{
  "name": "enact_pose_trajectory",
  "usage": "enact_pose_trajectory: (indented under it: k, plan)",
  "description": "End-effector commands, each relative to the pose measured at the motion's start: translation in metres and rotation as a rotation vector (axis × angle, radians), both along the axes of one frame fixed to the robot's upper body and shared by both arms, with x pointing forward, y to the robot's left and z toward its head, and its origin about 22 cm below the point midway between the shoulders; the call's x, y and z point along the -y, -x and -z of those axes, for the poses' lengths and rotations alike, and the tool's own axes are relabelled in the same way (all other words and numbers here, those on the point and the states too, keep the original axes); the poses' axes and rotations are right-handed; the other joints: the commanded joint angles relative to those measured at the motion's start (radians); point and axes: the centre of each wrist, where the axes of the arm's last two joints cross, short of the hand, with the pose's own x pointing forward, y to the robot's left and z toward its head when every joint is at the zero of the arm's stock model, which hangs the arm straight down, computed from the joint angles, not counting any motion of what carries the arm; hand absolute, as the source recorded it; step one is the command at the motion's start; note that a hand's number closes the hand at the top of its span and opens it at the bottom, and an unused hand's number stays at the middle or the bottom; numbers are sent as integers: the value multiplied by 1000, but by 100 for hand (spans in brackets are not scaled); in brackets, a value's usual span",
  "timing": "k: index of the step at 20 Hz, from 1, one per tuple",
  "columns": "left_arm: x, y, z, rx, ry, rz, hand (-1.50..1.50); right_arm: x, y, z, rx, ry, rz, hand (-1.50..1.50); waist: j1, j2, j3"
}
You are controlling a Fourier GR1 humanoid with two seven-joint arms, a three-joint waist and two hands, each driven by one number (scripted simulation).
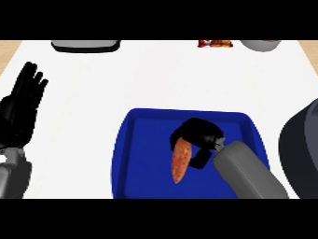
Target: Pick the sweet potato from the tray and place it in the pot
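A long orange-brown sweet potato (180, 161) lies lengthwise in the blue tray (142, 140) at the front middle of the white counter. My right hand (201, 134) is over the tray with its fingers curled round the potato's far end, hiding that end. The dark grey pot (311, 149) stands at the right edge, only partly in view, just right of the tray. My left hand (20, 105) rests open at the left edge, fingers pointing up, well away from the tray.
At the counter's far edge sit a grey container (84, 45) on the left, a small red-orange item (214, 44) and a grey bowl-like object (261, 45) on the right. Wooden surface shows at both far corners.
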Motion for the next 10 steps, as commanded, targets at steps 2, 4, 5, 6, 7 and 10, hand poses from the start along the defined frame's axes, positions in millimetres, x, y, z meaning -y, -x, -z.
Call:
enact_pose_trajectory:
  k: [2, 4, 5, 6, 7, 10]
  plan:
    - [5, -3, -9, -10, 1, -3, 0, 13, 7, 24, 5, 7, -52, 150, -1, 2, 1]
    - [14, -5, 15, -6, -3, 0, 0, 10, 14, 31, -6, -6, -49, 150, -3, 2, 0]
    - [-3, 8, -19, 0, -20, 3, 0, 12, 2, 22, 6, -7, -56, 150, 1, 1, 1]
    - [2, 0, -16, -7, 2, 22, 0, 11, 1, 20, 10, -5, -54, 150, -1, 1, 0]
    - [9, -2, -3, 6, 11, 9, 0, 7, 9, 27, 15, -2, -65, 150, -2, 1, 0]
    - [-4, 3, -1, -3, -5, -3, 0, -6, 18, 15, 48, -10, -43, 150, -5, 0, 0]
